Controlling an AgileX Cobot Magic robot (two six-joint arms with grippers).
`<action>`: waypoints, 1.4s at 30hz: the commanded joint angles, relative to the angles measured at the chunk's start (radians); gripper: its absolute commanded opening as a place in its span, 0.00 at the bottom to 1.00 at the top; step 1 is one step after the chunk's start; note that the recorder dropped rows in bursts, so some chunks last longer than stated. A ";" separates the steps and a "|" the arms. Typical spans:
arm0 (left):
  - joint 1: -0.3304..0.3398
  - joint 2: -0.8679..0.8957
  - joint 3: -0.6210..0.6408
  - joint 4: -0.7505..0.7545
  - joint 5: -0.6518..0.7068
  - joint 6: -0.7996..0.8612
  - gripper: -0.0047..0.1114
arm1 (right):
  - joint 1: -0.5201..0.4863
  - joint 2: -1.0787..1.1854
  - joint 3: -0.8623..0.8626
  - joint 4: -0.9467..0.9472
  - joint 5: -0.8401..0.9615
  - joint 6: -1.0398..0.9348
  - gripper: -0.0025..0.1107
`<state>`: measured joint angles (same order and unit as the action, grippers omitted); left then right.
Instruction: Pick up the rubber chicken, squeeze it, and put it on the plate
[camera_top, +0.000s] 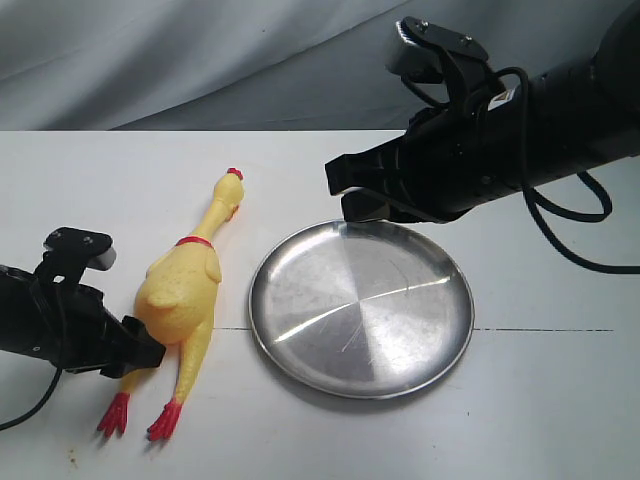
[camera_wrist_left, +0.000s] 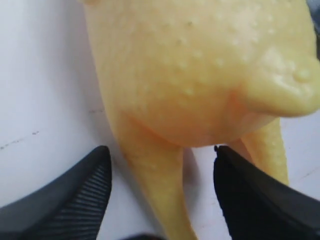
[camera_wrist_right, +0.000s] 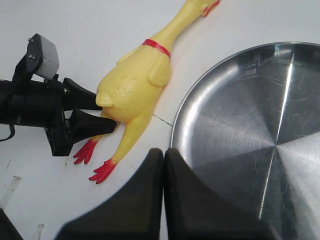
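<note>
The left gripper (camera_wrist_left: 162, 160) stands open astride one of the rubber chicken's (camera_top: 180, 295) legs, and its pads seem not to be touching it. The right gripper (camera_wrist_right: 163, 151) is pressed together and empty above the plate's (camera_top: 430, 345) rim.

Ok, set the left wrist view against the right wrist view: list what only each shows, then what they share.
Only the left wrist view: the bumpy skin of the rubber chicken up close. Only the right wrist view: the plate, the chicken's red feet and neck band, and the right gripper, shut and empty. Both: the chicken's body, the white table, and the left gripper, jaws open around a leg.
</note>
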<state>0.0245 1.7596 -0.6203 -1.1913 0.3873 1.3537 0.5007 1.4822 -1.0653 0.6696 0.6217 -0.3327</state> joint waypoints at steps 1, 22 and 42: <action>-0.007 0.011 -0.002 -0.009 -0.026 0.038 0.54 | 0.004 0.003 -0.006 0.005 -0.004 -0.004 0.02; -0.153 0.013 -0.002 -0.027 -0.231 0.061 0.52 | 0.004 0.003 -0.006 0.012 -0.004 -0.004 0.02; -0.153 0.071 -0.002 -0.030 -0.224 0.003 0.29 | 0.004 0.003 -0.006 0.012 -0.004 -0.004 0.02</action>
<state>-0.1253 1.8094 -0.6427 -1.2238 0.1367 1.3724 0.5007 1.4822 -1.0653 0.6764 0.6217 -0.3327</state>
